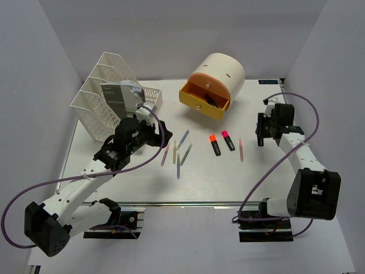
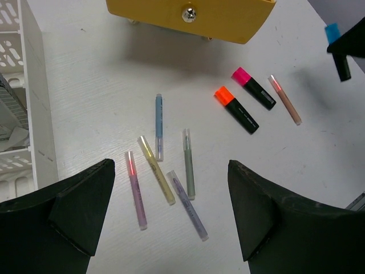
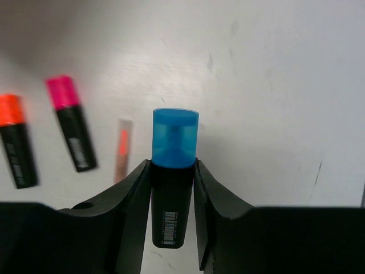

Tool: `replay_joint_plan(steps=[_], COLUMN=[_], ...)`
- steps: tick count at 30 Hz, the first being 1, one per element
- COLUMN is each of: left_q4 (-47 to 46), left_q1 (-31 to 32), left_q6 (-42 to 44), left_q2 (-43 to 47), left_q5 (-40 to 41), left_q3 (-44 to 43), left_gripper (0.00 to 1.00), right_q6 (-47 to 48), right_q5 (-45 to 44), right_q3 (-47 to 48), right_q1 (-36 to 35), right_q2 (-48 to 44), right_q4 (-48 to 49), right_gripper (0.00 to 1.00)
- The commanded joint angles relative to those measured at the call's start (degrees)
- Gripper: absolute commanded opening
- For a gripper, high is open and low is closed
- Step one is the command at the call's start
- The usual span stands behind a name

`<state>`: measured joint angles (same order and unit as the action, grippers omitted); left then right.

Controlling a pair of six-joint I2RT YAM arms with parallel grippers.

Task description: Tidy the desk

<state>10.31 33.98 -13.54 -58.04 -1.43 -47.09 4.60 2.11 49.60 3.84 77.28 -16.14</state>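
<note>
Pens lie loose under the left gripper (image 2: 171,211), whose fingers (image 2: 80,208) stand wide apart with nothing held between them. In the gap sit a pink pen (image 2: 136,189), a yellow pen (image 2: 156,177), a grey-green pen (image 2: 188,164) and a lilac pen (image 2: 187,204). A blue pen (image 2: 159,127) lies just past the fingertips.

Further out, toward the right-hand finger's side, are an orange-capped highlighter (image 2: 236,109) and a pink-capped highlighter (image 2: 254,88), side by side but apart. A peach pen (image 2: 284,99) lies just beside the pink one. Straight ahead, the yellow drawer (image 2: 188,17) stands pulled out of the cream drawer unit (image 1: 219,74). The white mesh file rack (image 2: 23,103) closes off the side beyond the left-hand finger.

The right gripper (image 3: 173,171) is clamped on a blue-capped highlighter (image 3: 175,137). Its cap points out past the fingertips and its barcoded body sits back between the fingers. Left of these fingers lie the peach pen, then the pink-capped highlighter, then the orange-capped one.

The desk (image 1: 268,177) spreads beneath both grippers. Its white top runs open ahead of and to the right of the right fingers, as far as the wall (image 1: 325,63). It is also open behind the scattered pens, back to the metal rail (image 1: 188,202) at the near edge.
</note>
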Motion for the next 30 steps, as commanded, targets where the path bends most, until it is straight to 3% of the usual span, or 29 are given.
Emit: replay_joint_plan(steps=[1, 9, 19, 28, 30], left_q4=[-0.6, -4.0, -7.6, -9.7, -9.8], left_q1=[0.2, 0.2, 0.0, 0.6, 0.6], left_q6=[0.5, -1.4, -14.2, -19.8, -20.3], left_q2=[-0.1, -1.3, -4.0, -5.2, -5.7], left_q5=[0.5, -1.6, -6.8, -8.8, -9.1], left_q3=[0.9, 4.1, 7.5, 7.2, 7.2], left_gripper=[0.90, 0.90, 0.88, 0.88, 0.88], right_q6=[8.6, 21.5, 26.8, 27.7, 27.4], right_q5=[8.5, 22.8, 21.2, 17.3, 17.4], right_q3=[8.4, 22.7, 36.3, 37.8, 37.4], right_q1=[-3.6, -14.2, -22.4, -22.7, -22.7], right_q2=[-2.3, 0.2, 13.2, 22.1, 22.3], right_q4=[-0.3, 1.5, 9.4, 13.6, 13.2], right_gripper=[0.00, 0.00, 0.00, 0.25, 0.37])
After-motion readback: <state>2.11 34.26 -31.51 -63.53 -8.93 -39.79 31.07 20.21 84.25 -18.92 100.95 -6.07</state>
